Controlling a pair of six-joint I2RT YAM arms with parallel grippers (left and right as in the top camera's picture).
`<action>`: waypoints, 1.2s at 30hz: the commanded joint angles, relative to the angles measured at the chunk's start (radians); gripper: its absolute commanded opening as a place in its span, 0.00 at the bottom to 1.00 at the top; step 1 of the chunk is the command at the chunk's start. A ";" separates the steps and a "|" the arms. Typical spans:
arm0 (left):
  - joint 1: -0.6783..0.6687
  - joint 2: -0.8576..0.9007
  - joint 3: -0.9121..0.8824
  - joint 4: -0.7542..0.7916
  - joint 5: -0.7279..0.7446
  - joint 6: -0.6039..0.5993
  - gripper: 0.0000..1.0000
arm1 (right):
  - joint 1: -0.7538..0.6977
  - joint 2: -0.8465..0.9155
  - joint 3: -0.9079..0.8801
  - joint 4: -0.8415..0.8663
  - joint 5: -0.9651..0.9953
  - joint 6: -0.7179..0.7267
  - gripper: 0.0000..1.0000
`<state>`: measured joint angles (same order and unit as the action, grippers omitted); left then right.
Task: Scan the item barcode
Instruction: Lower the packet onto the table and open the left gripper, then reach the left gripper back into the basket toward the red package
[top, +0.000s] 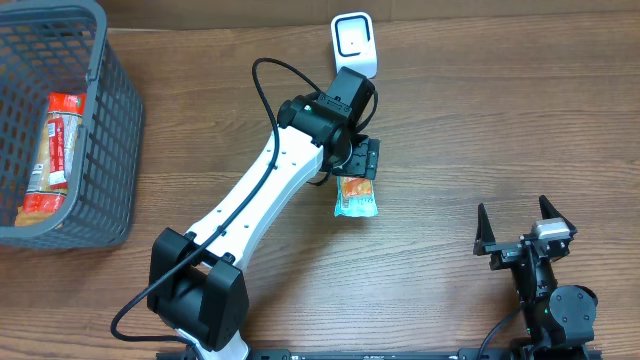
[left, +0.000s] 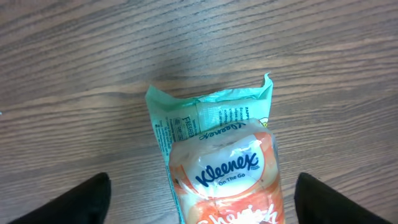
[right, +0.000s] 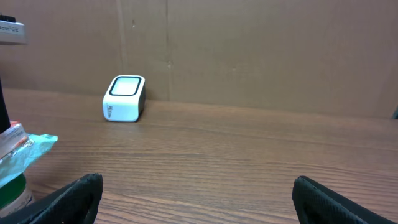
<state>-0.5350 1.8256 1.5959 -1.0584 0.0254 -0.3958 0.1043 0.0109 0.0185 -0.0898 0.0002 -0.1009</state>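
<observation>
Left tool hangs released astride one tissue pack, right tool released, empty; one scanner.

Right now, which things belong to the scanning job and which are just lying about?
In the job: Kleenex pack, white scanner, left end effector open over the pack.
Lying about: grey basket, packet inside it, right end effector.

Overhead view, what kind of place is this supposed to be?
Likely a mock shop checkout on a wooden table: a small white box-shaped barcode scanner, a grey plastic mesh basket, and an orange Kleenex tissue pack.
</observation>
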 joint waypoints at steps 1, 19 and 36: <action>0.004 -0.006 -0.008 0.013 0.040 0.007 0.83 | -0.006 -0.008 -0.011 0.006 -0.003 -0.002 1.00; 0.177 -0.103 0.270 -0.098 -0.035 0.004 1.00 | -0.006 -0.008 -0.011 0.006 -0.003 -0.002 1.00; 1.073 -0.106 0.682 -0.061 -0.181 0.365 1.00 | -0.006 -0.008 -0.011 0.006 -0.003 -0.002 1.00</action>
<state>0.4572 1.6760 2.2726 -1.1210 -0.1413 -0.1448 0.1043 0.0109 0.0185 -0.0906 -0.0002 -0.1013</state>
